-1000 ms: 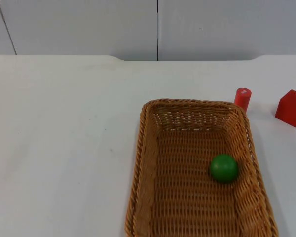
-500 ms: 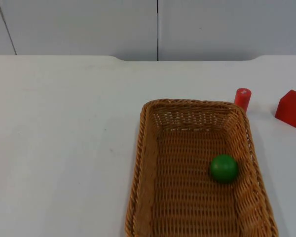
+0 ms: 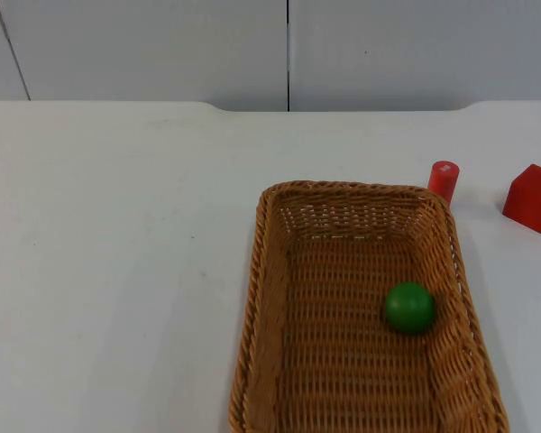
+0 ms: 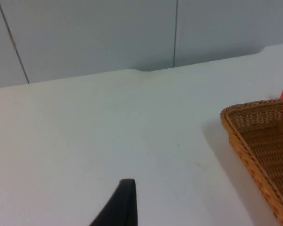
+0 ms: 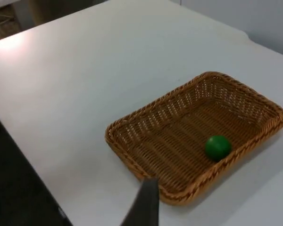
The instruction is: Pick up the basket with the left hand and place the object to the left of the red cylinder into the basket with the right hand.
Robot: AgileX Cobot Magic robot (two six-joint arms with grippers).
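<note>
Already the green ball (image 3: 408, 307) lies inside the wicker basket (image 3: 261, 298), close against its right wall, likely because it was dropped in from the right arm's side. The basket sits flat on the white table (image 3: 117, 271), held by nothing. Just past its far right corner stands the red cylinder (image 3: 444, 179), upright and close to the rim, with a red cube (image 3: 531, 198) beyond it to the right, apart from both. I judge the placing done and both arms drawn back to wait: the left gripper's fingertip (image 4: 120, 205) hangs over bare table beside the basket's corner, the right gripper's fingertip (image 5: 145, 202) high in the air short of the basket. Whether either gripper is spread or closed I cannot tell.
</note>
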